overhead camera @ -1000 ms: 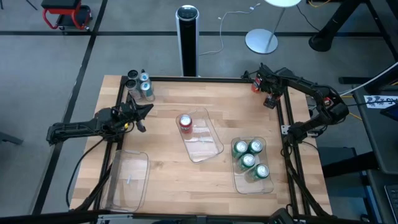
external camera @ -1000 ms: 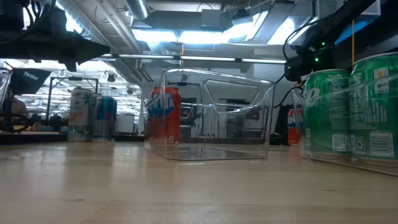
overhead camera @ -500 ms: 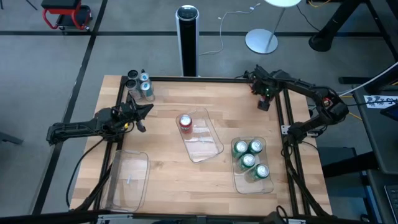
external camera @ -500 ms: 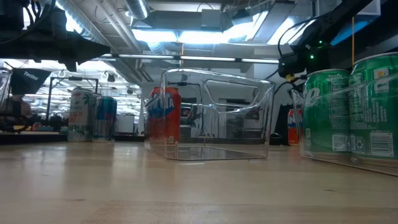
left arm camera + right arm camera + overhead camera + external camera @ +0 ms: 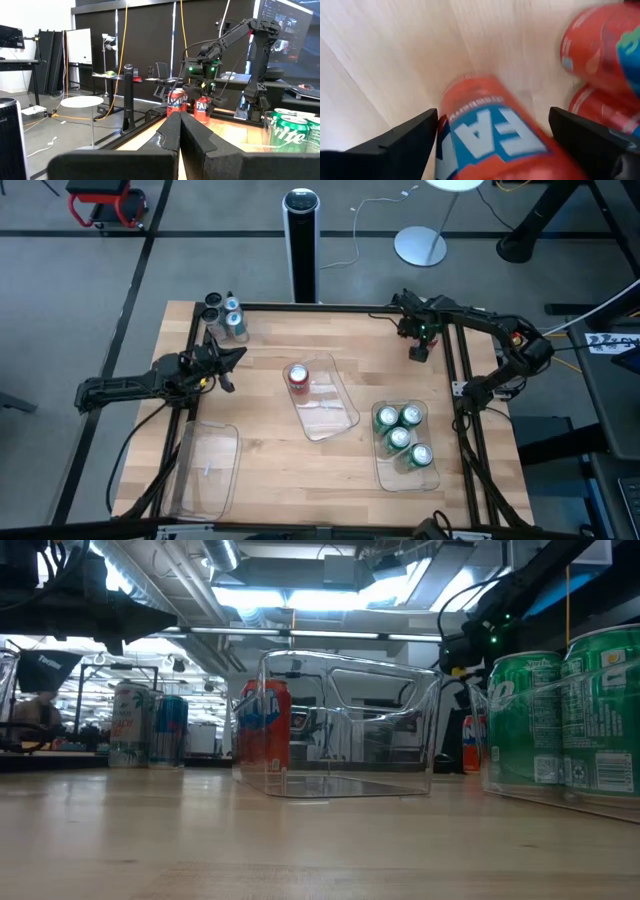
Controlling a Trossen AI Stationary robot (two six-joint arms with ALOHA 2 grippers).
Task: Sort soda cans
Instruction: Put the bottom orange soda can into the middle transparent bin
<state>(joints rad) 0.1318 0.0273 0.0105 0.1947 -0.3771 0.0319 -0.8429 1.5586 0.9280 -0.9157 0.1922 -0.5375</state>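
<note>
- An empty clear tray (image 5: pixel 205 468) is lying at the near left corner of the tabletop (image 5: pixel 260 470).
- Four green cans (image 5: pixel 400 436) are standing in a second tray (image 5: pixel 432 476) at the near right; in the left wrist view one label is reading "Sprite" (image 5: pixel 292 131).
- One red can (image 5: pixel 298 377) is standing in the far end of the middle tray (image 5: pixel 340 408), which is lying askew.
- The left gripper (image 5: pixel 236 357) is held well above the left side of the tabletop, arm stretched out flat, its jaws closed on nothing.
- The silver cans with blue marks (image 5: pixel 232 322) are clustered at the far left corner.
- The right gripper (image 5: pixel 419 350) is reaching along the far right edge, arm bent at the elbow, its jaws spread around a red can (image 5: pixel 492 135) lettered "FA"; I cannot tell whether they are touching it.
- Two more red cans (image 5: pixel 600 65) are standing just beside it in the right wrist view.
</note>
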